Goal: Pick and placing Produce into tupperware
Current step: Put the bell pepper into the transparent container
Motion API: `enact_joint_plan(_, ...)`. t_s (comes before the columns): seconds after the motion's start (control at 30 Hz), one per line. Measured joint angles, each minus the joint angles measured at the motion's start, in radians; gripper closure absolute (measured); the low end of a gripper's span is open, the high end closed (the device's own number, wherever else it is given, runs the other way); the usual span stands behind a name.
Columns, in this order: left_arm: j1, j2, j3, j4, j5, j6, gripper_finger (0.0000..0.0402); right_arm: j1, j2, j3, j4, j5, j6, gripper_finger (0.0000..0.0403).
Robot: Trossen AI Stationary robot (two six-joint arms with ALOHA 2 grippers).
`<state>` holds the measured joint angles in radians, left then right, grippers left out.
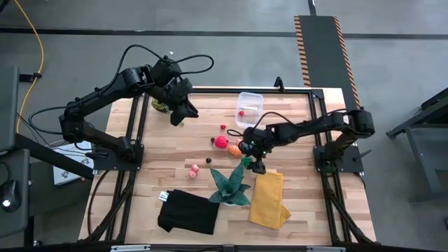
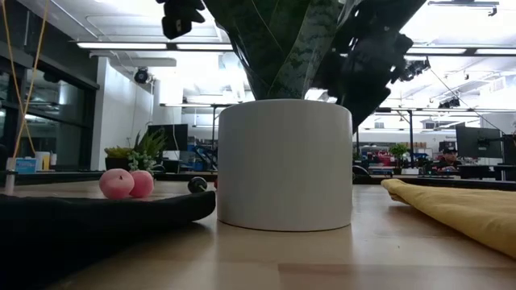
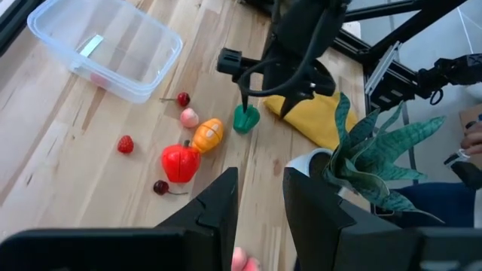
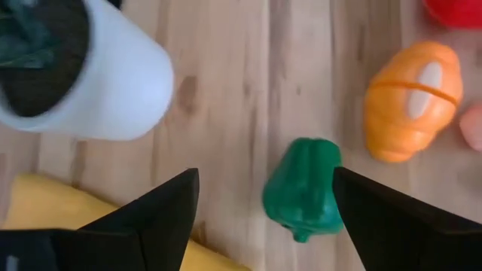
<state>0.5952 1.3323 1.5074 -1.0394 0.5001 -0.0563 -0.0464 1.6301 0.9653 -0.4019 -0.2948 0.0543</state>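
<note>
While I held the rig there, the wooden table (image 1: 140,203) carried the whole job, with the tupperware (image 1: 250,106) standing near its far edge, toward the right corner, and one small red piece already inside. My left gripper (image 1: 183,112) hung above the far left part of the table, well apart from the loose produce; I could not tell its finger state for certain, though a narrow gap showed between its fingers (image 3: 218,207). My right gripper (image 4: 265,197) was plainly the nearer one, poised over the middle of the table with its fingers spread wide and holding nothing. The green pepper (image 4: 303,187) lay on the wood between those spread fingers, closer to one of them, its long axis running roughly along them. I judged a straight descent and close would take it, with the orange piece (image 4: 411,102) just beside it as the hazard.
</note>
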Motion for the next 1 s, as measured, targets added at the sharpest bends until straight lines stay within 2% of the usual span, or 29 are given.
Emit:
enact_joint_plan(0.37, 0.0, 0.0, 0.0, -0.011, -0.004, 0.008, 0.0307, -0.045, 0.008, 0.0, -0.032, 0.002, -0.001, 0.0106)
enact_joint_plan(1.0, 0.0, 0.0, 0.0, -0.011, -0.004, 0.034, 0.0307, -0.046, 0.055, 0.0, -0.034, -0.006, 0.017, 0.0106)
